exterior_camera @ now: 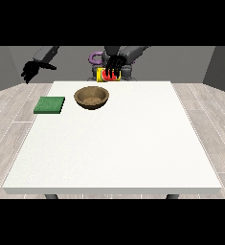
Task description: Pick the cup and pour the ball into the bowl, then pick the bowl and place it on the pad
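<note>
Front view shows the hand at the view's right (115, 64) at the far edge of the surface (114, 143), its dark fingers curled over a small yellow and red cup (106, 75), which appears held clear of the surface just beyond the bowl (91, 97). Hand at the view's left (31, 71) hangs off to the side above the floor, fingers relaxed and drooping, holding nothing. Ball not visible; presumably inside the cup. Bowl stands upright near the far edge, brown, wood-like, empty as far as can be seen. Green pad (50, 105) lies flat just beside the bowl, apart from it. Handling judgement: cup looks small, rigid and light, best taken round its side wall, kept upright until over the bowl, since a loose ball will roll out on any early tilt. Bowl looks stiff with a smooth, sloping wall, likely to slip from a side grasp; a pinch over the rim seems the safer hold. Pad looks thin and soft, possibly apt to shift. Markings: no brand, label or writing can be read on any item
</note>
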Motion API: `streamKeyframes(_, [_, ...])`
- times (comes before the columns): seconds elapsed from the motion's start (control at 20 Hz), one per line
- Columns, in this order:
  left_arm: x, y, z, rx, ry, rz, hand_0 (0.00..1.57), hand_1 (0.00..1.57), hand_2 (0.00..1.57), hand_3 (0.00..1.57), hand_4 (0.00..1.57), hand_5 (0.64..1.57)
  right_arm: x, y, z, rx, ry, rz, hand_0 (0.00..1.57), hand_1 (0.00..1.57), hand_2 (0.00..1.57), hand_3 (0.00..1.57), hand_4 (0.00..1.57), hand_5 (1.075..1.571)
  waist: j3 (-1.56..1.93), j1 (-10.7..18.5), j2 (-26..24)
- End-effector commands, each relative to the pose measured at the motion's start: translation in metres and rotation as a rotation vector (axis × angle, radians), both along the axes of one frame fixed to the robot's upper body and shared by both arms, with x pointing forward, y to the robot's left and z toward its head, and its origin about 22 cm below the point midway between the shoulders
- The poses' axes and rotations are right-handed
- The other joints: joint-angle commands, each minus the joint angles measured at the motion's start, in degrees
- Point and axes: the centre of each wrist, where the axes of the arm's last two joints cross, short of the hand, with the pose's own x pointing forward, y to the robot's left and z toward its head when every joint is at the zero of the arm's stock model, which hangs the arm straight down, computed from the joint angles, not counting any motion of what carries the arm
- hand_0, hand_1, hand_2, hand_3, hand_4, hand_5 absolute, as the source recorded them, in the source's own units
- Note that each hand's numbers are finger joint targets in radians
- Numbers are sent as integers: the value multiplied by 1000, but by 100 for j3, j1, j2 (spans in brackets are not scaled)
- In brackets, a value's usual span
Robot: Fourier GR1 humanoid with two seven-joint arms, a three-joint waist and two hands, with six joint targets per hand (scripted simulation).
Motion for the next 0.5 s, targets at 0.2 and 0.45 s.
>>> streamKeyframes(0.2, [-3,-19,12,205,-92,-25,376,376,1571,1571,835,1569,27,14,19,-8,-51,17,0,0,0,271,0,1528,-2,-132,347])
streamKeyframes(0.45, [-32,-31,-8,371,-73,-113,48,48,1571,1571,1085,1495,35,31,12,14,-27,68,0,0,0,276,0,1523,-1,-184,259])
